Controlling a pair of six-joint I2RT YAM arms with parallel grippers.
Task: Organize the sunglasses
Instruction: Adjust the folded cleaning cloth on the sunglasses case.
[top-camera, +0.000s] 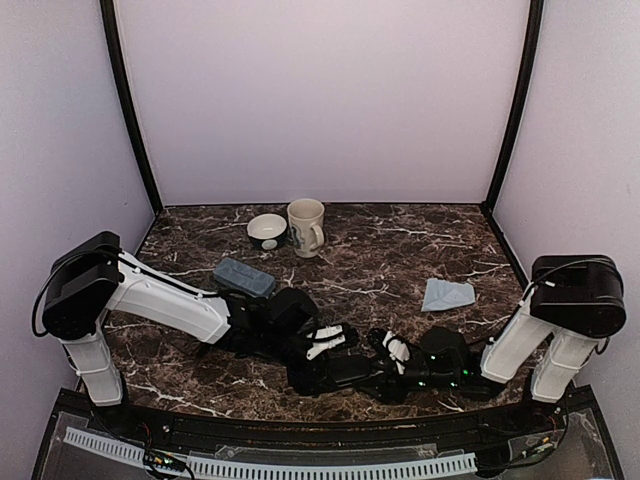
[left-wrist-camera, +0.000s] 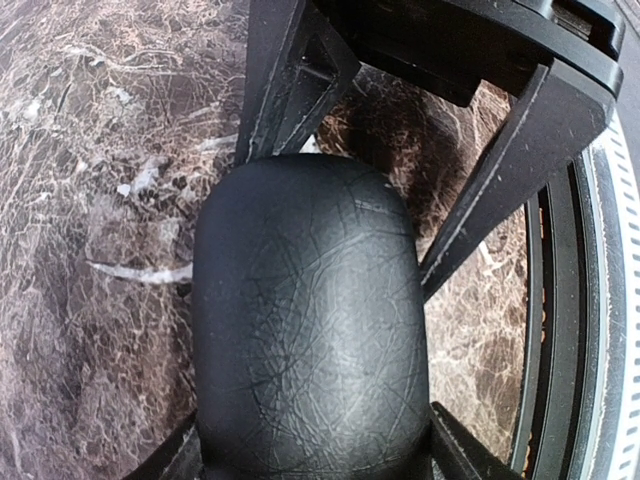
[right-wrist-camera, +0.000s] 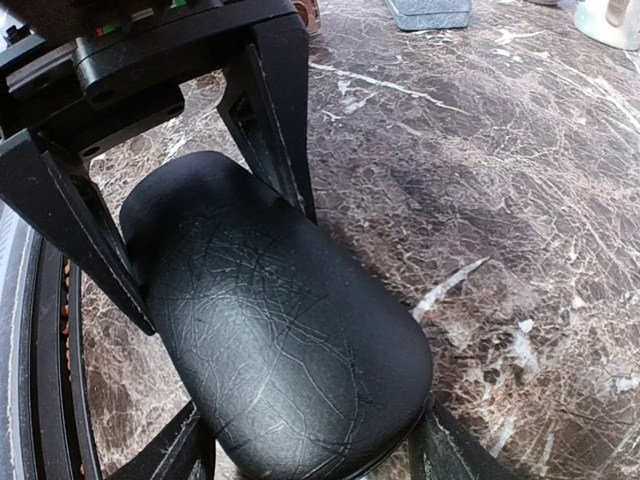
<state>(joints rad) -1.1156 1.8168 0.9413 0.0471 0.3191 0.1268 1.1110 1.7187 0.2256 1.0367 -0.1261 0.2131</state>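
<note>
Both arms are low at the near edge of the dark marble tabletop (right-wrist-camera: 480, 150), facing each other. Left gripper (left-wrist-camera: 318, 425) and right gripper (right-wrist-camera: 310, 428) each clamp one end of the black oblong case (left-wrist-camera: 310, 300). Sunglasses: not visible in any view, can't tell where. Grey-blue case (top-camera: 243, 277), bowl (top-camera: 267, 231) and mug (top-camera: 306, 226) sit beyond the grippers, blue cloth (top-camera: 447, 294) beyond the right one. Walls (top-camera: 320, 90) are pale lilac.

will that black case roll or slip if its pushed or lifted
Probably stiff: the black case holds its domed shape between the fingers. Its rounded sides may let it rock. The smooth, finely scratched skin could slip.
</note>
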